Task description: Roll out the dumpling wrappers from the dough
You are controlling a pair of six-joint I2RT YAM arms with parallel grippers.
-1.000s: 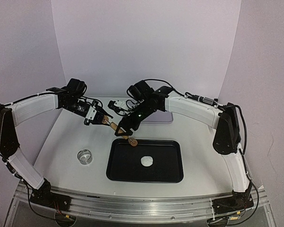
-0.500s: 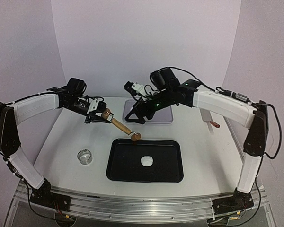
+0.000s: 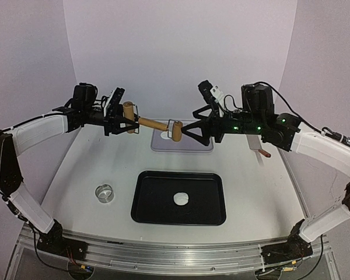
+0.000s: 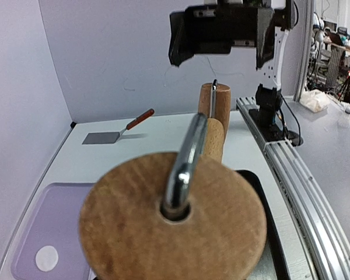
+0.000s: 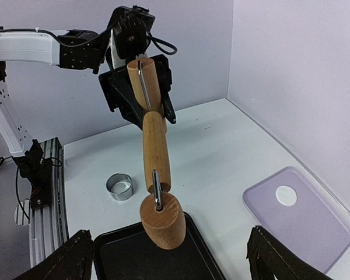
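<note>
- Our wrist views show the round wrapper (image 5: 286,195) plainly, on the purple mat (image 5: 315,227) at the worktop's far edge.
- Only the top view shows us the dough lump (image 3: 181,199) in the black tray (image 3: 141,198).
- The left gripper (image 3: 126,118) pinches the rolling pin (image 3: 153,123) by one end roller; the right gripper (image 3: 191,126) is spread wide beside its free end.

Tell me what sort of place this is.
Likely a robotics lab cell staged for dough work, not a real kitchen: robot arms bolted to an aluminium rail, a plain backdrop, a rolling pin and a black tray holding a dough lump.
</note>
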